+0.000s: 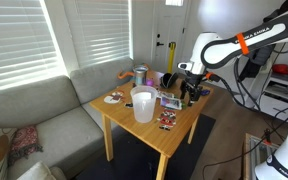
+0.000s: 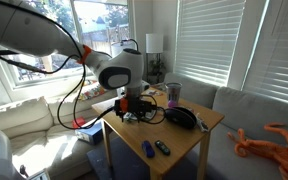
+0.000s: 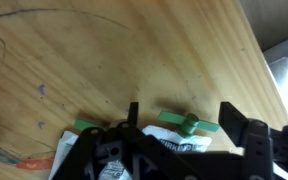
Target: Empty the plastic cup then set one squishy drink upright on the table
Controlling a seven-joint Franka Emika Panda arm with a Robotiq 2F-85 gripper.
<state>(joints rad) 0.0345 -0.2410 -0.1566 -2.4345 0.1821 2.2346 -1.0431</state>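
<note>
The plastic cup (image 1: pixel 143 105) stands upright on the table (image 1: pixel 132 126), near its sofa-side edge; I cannot see inside it. A small purple squishy drink (image 1: pixel 169 80) (image 2: pixel 172 93) stands near the far window-side edge. My gripper (image 1: pixel 191 93) (image 2: pixel 134 110) is low over the table's opposite side from the cup. In the wrist view its jaws (image 3: pixel 182 128) are open, one on each side of a white pouch with a green winged cap (image 3: pixel 189 122) that lies on the wood (image 3: pixel 134 50). Nothing is held.
A silvery-blue cylinder stands behind the cup. Flat dark packets (image 1: pixel 167 122) and small blue items (image 2: pixel 148 150) lie on the table, and a black rounded case (image 2: pixel 182 118) too. A grey sofa (image 1: pixel 44 120) flanks the table.
</note>
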